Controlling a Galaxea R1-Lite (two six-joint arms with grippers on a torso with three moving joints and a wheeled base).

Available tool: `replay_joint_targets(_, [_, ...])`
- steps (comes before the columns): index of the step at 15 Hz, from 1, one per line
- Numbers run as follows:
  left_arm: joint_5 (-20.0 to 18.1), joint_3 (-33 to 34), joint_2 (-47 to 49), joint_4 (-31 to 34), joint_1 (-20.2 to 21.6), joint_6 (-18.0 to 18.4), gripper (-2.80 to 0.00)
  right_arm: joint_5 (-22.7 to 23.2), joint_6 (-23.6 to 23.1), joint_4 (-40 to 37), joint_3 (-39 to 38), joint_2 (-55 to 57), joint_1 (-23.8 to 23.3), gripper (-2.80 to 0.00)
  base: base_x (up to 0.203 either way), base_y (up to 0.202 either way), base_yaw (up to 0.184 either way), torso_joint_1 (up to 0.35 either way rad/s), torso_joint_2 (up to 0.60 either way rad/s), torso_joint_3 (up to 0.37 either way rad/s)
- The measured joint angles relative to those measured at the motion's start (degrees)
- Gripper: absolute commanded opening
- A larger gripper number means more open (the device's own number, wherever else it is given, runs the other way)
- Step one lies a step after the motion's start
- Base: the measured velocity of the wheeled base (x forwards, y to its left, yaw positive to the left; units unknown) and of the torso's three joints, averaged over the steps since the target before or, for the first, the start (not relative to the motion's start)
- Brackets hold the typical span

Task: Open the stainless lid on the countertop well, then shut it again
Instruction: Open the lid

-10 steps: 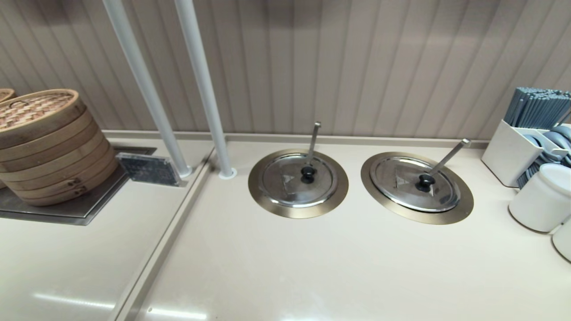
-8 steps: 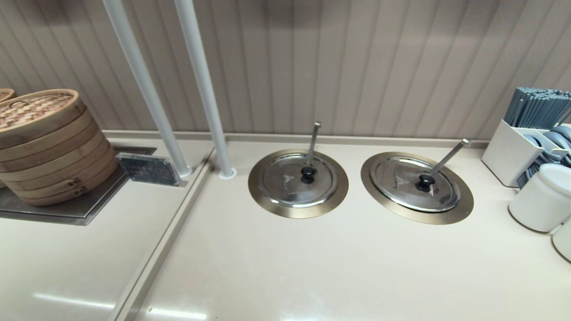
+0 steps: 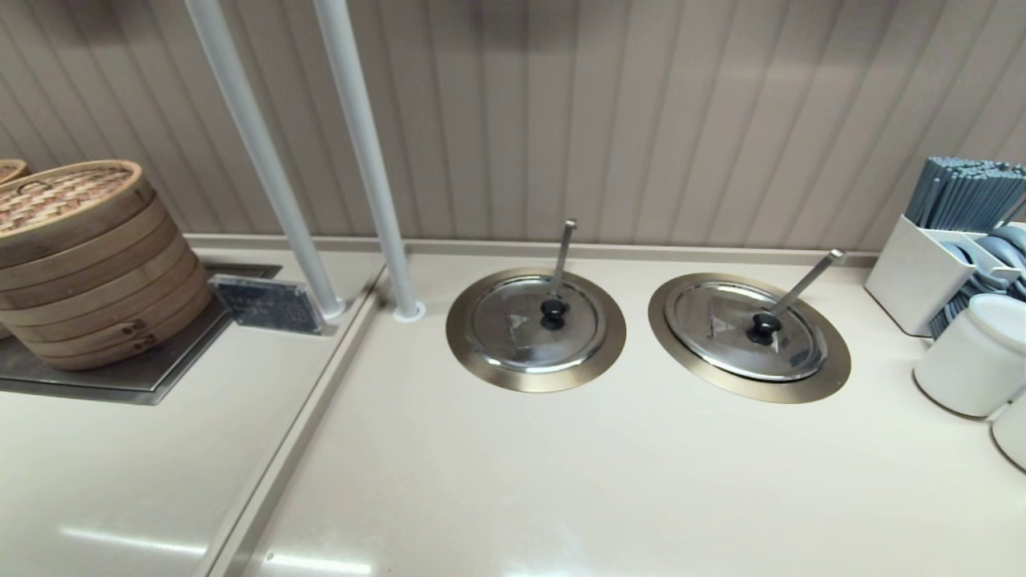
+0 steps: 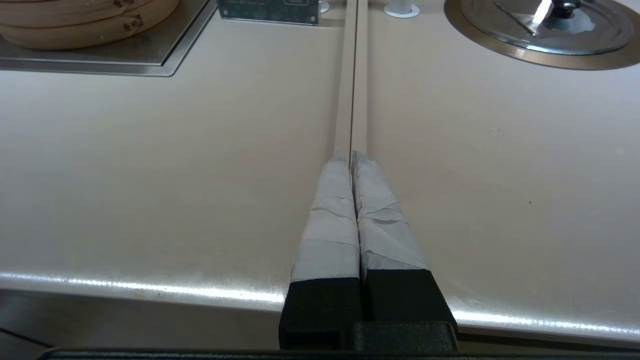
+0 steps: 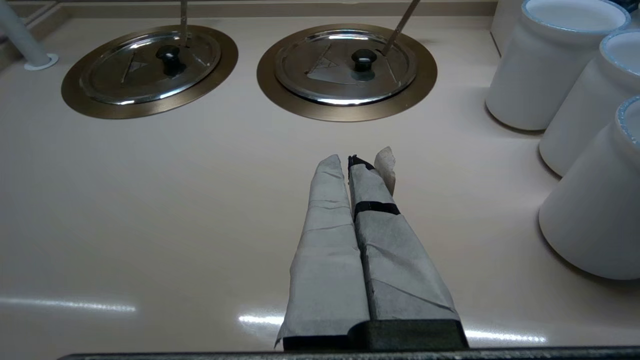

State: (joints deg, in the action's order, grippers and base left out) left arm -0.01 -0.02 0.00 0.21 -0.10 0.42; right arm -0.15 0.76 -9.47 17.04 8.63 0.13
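The stainless lid (image 3: 747, 330) (image 5: 346, 66) lies flat and closed on the countertop well's bronze ring (image 3: 826, 377) (image 5: 425, 85), right of the twin. It carries a black knob (image 3: 763, 326) and a triangular mark, and a ladle handle (image 3: 808, 280) slants up behind it. My right gripper (image 5: 348, 159) hovers shut and empty over bare counter, well in front of the lid. My left gripper (image 4: 351, 156) is shut and empty over the counter seam near the front edge. Neither arm shows in the head view.
The twin lid (image 3: 535, 323) with its upright ladle handle (image 3: 563, 255) sits to the left. White jars (image 3: 974, 357) (image 5: 545, 60) and a chopstick holder (image 3: 922, 268) crowd the right. Two white poles (image 3: 365, 152) and bamboo steamers (image 3: 84, 256) stand at left.
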Motion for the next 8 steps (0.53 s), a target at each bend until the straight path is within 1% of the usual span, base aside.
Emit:
replay_joint_targets(3, [0.01, 0.00, 0.00, 0.00, 0.00, 0.00, -2.80, 0.10, 2.16, -2.25, 7.41, 13.39, -0.02, -2.80, 0.000, 0.000, 0.000, 0.000, 0.00, 0.000])
replay_joint_targets(6, [0.01, -0.02, 0.00, -0.01, 0.00, -0.02, -2.80, 0.49, 4.88, -2.84, 14.14, 30.05, 0.00, -2.80, 0.000, 0.000, 0.000, 0.000, 0.00, 0.000])
replay_joint_targets(8, [0.01, -0.02, 0.00, -0.02, 0.00, 0.01, -2.80, 1.67, 6.95, -2.94, 19.19, 42.63, 0.00, -2.80, 0.000, 0.000, 0.000, 0.000, 0.00, 0.000])
